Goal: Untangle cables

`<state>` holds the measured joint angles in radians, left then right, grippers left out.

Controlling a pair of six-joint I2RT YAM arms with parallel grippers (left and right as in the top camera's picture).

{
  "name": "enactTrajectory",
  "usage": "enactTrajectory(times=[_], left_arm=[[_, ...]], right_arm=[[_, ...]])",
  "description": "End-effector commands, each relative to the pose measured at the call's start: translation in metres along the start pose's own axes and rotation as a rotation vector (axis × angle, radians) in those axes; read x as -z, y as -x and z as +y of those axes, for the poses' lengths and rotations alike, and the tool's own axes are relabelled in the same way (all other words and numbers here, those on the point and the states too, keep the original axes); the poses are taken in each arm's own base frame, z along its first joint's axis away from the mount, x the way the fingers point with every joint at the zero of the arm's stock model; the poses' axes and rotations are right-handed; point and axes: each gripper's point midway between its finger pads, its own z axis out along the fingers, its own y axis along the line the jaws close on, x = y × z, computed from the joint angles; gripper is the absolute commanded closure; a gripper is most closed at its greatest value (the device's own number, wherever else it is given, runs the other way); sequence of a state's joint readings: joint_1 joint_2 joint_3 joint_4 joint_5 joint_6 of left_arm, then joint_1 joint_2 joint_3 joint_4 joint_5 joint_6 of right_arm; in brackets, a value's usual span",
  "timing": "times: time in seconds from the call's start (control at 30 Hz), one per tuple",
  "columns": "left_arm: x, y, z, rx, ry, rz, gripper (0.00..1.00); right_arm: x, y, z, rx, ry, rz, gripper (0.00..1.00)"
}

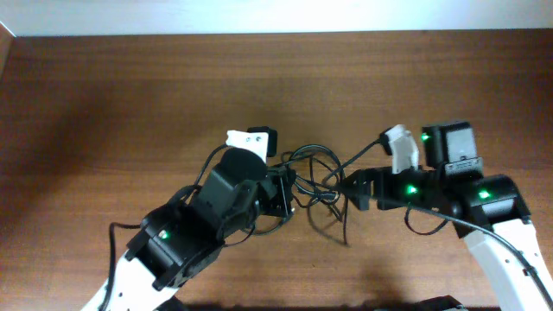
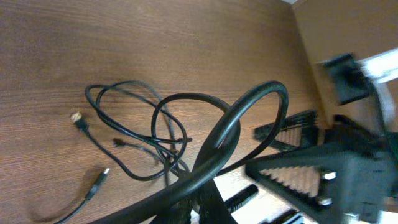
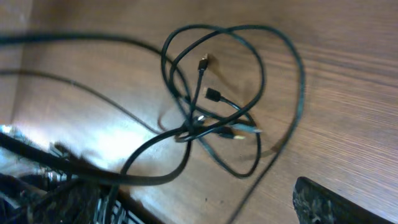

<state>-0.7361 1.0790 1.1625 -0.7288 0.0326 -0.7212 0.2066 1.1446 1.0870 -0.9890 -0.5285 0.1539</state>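
Overhead, found the cable tangle (image 1: 316, 183) hanging from the left tool above the worktop (image 1: 104, 104), flanked by both arms. Showed the left tool (image 1: 290, 192) at the tangle's left edge, the right tool (image 1: 350, 188) just beside its right edge. Judged the left tool shut on the cable. Judged the right tool parted, fingers (image 3: 336, 202) wide of the tangle, holding nothing. Picked out a crossing knot (image 3: 196, 124) at the tangle's heart, plug ends (image 3: 214, 95) free just beside it. Made out no clear long axis in the bunch. Rated both arms about equally near the tangle; reckoned opposing pulls outward from it the likely opening.
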Motion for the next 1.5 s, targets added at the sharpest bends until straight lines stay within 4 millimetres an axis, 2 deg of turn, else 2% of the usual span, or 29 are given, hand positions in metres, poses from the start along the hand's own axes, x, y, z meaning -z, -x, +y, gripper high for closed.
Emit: enactTrajectory(times=[0.0,0.03,0.1,0.13,0.17,0.2,0.23,0.3,0.43,0.47,0.57,0.63,0.7,0.77,0.87,0.9,0.93,1.03,1.07,1.13,1.17,1.23,1.27,1.3,1.33,1.37,1.4,1.43,1.47], left_arm=[[0.022,0.011,-0.007,-0.045,-0.043,-0.064,1.0],[0.024,0.012,-0.008,-0.046,-0.048,-0.07,1.0],[0.028,0.013,-0.007,-0.12,-0.044,-0.083,0.95],[0.027,0.012,0.007,-0.129,0.032,-0.088,0.49],[0.025,0.009,0.021,-0.128,0.101,-0.078,0.23],[0.021,0.006,0.027,-0.129,0.131,-0.059,0.11],[0.01,-0.001,0.032,-0.129,0.155,-0.017,0.01],[-0.018,-0.012,0.035,-0.035,0.174,0.057,0.01],[-0.052,-0.016,-0.027,-0.267,-0.151,0.131,0.01],[-0.056,-0.015,-0.028,-0.296,-0.155,0.13,0.01],[-0.093,-0.035,-0.004,-0.293,-0.064,0.232,0.01],[-0.123,-0.055,0.015,-0.233,-0.001,0.32,0.01],[-0.15,-0.078,0.036,-0.212,0.062,0.41,0.01],[-0.171,-0.097,0.057,-0.201,0.124,0.478,0.06],[-0.19,-0.111,0.088,-0.21,0.239,0.513,0.53],[-0.195,-0.113,0.101,-0.221,0.292,0.512,0.91],[-0.196,-0.116,0.111,-0.229,0.337,0.516,1.0],[-0.175,-0.107,0.16,-0.223,0.636,0.467,1.0],[-0.166,-0.104,0.17,-0.23,0.705,0.458,1.0],[-0.16,-0.105,0.176,-0.24,0.744,0.464,0.92],[-0.161,-0.104,0.175,-0.219,0.746,0.452,0.88],[-0.166,-0.101,0.172,-0.208,0.729,0.429,0.82],[-0.167,-0.1,0.171,-0.207,0.726,0.425,0.73],[-0.166,-0.101,0.171,-0.206,0.724,0.43,0.68],[-0.166,-0.102,0.171,-0.204,0.719,0.436,0.61],[-0.167,-0.104,0.17,-0.199,0.711,0.442,0.44],[-0.167,-0.104,0.169,-0.199,0.711,0.442,0.18],[-0.167,-0.104,0.169,-0.2,0.711,0.442,0.01],[-0.167,-0.104,0.169,-0.199,0.711,0.442,0.01]], right_arm=[[-0.018,0.005,0.034,0.197,0.079,-0.03,0.09],[-0.025,0.01,0.035,0.237,0.035,-0.05,0.33],[-0.031,0.026,0.013,0.259,-0.133,-0.101,0.96],[-0.024,0.036,0.014,0.26,-0.141,-0.135,0.96],[-0.009,0.054,0.021,0.267,-0.139,-0.188,0.96],[0.006,0.069,0.029,0.274,-0.135,-0.238,0.96],[0.037,0.094,0.04,0.241,-0.135,-0.329,0.96],[0.091,0.118,0.064,0.207,-0.115,-0.427,0.96],[0.113,0.111,0.078,0.208,-0.097,-0.415,0.96],[0.119,0.114,0.082,0.215,-0.093,-0.431,0.96],[0.179,0.15,0.107,0.265,-0.122,-0.638,0.96],[0.242,0.179,0.129,0.35,-0.196,-0.825,0.96],[0.291,0.202,0.11,0.309,-0.429,-0.98,0.96],[0.352,0.22,0.075,0.213,-0.798,-1.154,0.96],[0.432,0.234,0.063,0.112,-1.241,-1.375,0.96],[0.447,0.238,0.063,0.048,-1.286,-1.457,0.96],[0.452,0.244,0.061,0.024,-1.293,-1.502,0.96],[0.432,0.275,0.008,-0.015,-1.445,-1.425,0.96],[0.426,0.28,-0.023,-0.045,-1.511,-1.377,0.96],[0.394,0.266,-0.117,-0.181,-1.602,-1.203,0.96],[0.366,0.26,-0.147,-0.198,-1.58,-1.093,0.96],[0.263,0.232,-0.229,-0.25,-1.402,-0.773,0.96],[0.21,0.211,-0.26,-0.298,-1.322,-0.617,0.96],[0.183,0.197,-0.277,-0.327,-1.3,-0.521,0.96],[0.168,0.188,-0.286,-0.345,-1.299,-0.456,0.81],[0.156,0.178,-0.293,-0.351,-1.299,-0.387,0.41],[0.145,0.17,-0.291,-0.4,-1.245,-0.371,0.17],[0.139,0.162,-0.284,-0.475,-1.188,-0.379,0.01],[0.138,0.152,-0.28,-0.546,-1.167,-0.38,0.01]])
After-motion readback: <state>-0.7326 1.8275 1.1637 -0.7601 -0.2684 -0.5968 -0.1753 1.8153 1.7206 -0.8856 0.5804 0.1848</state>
